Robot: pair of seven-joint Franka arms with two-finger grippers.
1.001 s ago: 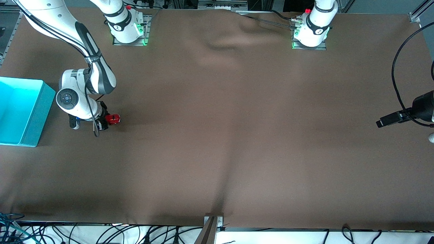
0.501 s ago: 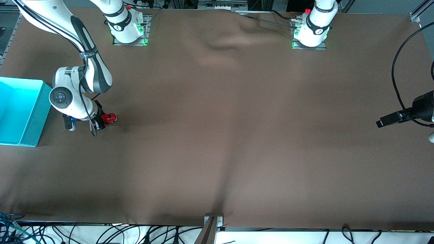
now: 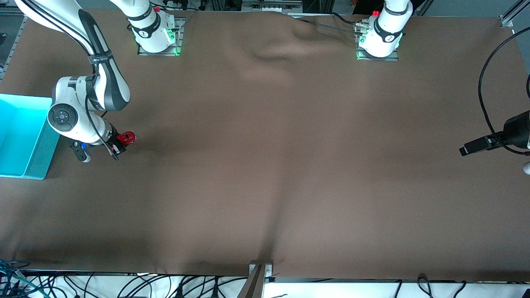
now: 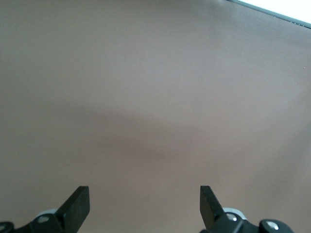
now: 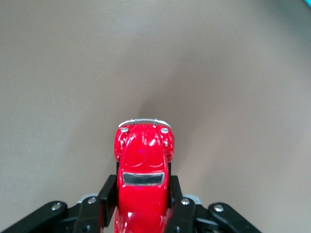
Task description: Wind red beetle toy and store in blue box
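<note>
The red beetle toy (image 3: pixel 126 138) is clamped between the fingers of my right gripper (image 3: pixel 120 142), which is shut on it. The toy hangs just above the brown cloth, a short way from the blue box (image 3: pixel 39 147) at the right arm's end of the table. In the right wrist view the toy (image 5: pixel 143 165) points away from the gripper (image 5: pixel 142 191), with a black finger against each of its sides. The box's cyan inside shows nothing in it. My left gripper (image 4: pixel 143 190) is open over bare cloth with nothing between its fingers. It shows at the right edge of the front view.
A brown cloth (image 3: pixel 273 165) covers the table, with wrinkles near the arm bases and a crease down the middle. My black left gripper, with its cable, juts in at the left arm's end. Cables (image 3: pixel 124 285) run along the near edge.
My right arm has carried the red toy toward the blue box, and its wrist now overlaps the box's corner. The left arm waits.
</note>
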